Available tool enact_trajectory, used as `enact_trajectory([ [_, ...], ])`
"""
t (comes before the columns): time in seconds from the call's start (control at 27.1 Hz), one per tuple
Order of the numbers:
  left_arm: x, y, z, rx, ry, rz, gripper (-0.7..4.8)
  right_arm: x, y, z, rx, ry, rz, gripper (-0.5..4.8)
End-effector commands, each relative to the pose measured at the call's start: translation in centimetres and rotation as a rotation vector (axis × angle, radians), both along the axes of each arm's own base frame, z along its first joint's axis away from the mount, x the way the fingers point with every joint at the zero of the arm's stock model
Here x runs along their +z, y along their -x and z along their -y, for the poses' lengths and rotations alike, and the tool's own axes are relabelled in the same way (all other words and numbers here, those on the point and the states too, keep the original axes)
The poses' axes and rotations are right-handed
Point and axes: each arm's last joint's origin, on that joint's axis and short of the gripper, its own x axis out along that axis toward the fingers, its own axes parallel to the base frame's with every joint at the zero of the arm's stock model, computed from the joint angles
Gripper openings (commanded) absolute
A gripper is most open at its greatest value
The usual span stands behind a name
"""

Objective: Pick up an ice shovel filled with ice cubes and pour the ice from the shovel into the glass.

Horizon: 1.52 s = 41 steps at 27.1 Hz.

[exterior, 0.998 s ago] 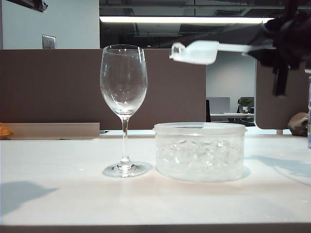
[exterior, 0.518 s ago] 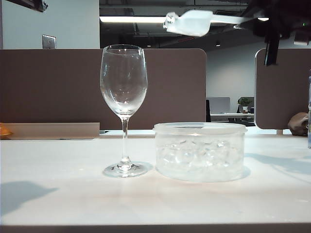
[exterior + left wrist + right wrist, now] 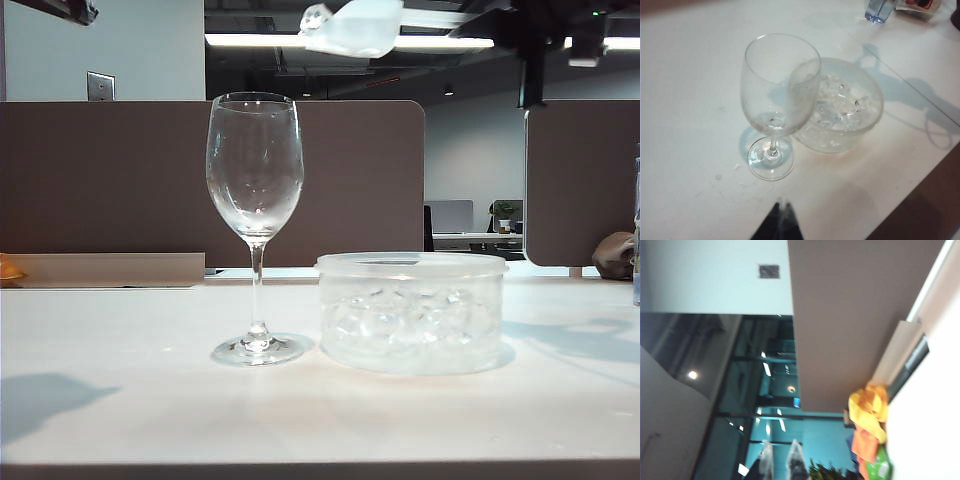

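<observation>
Right gripper [image 3: 480,15] high above tub [image 3: 411,312], at top edge of exterior view, clamped on thin handle of ice shovel [image 3: 352,27]; I see scoop bowl up and left of tub, just above and right of glass [image 3: 254,165] rim. One ice cube [image 3: 316,16] sits at scoop tip. Glass empty, upright, just left of tub; ice cubes [image 3: 842,102] fill tub. Left gripper [image 3: 781,225] near glass foot; it is shut and empty.
</observation>
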Motion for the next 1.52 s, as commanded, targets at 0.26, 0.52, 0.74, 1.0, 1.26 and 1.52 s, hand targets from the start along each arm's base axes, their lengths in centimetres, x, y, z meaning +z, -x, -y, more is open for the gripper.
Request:
enact_trajectory([
  [0.26, 0.2, 0.0, 0.0, 0.0, 0.009, 0.013, -0.05, 1.2, 0.4, -2.0, 0.054, 0.118, 0.052, -0.05],
  [0.52, 0.2, 0.0, 0.0, 0.0, 0.009, 0.014, -0.05, 1.1, 0.7, -2.9, 0.052, 0.16, 0.038, -0.05],
  [0.74, 0.2, 0.0, 0.0, 0.0, 0.009, 0.013, -0.05, 0.8, 0.8, -3.2, 0.059, 0.272, 0.085, -0.05],
  [1.0, 0.2, 0.0, 0.0, 0.0, 0.009, 0.014, -0.05, 0.7, 0.9, -3.2, 0.068, 0.323, 0.113, -0.05],
  [1.26, 0.2, 0.0, 0.0, 0.0, 0.009, 0.014, -0.05, 1.0, 0.9, -3.3, 0.071, 0.331, 0.133, -0.05],
  [1.52, 0.2, 0.0, 0.0, 0.0, 0.01, 0.013, -0.05, 3.2, 0.6, -3.4, 0.068, 0.357, 0.196, -0.05],
])
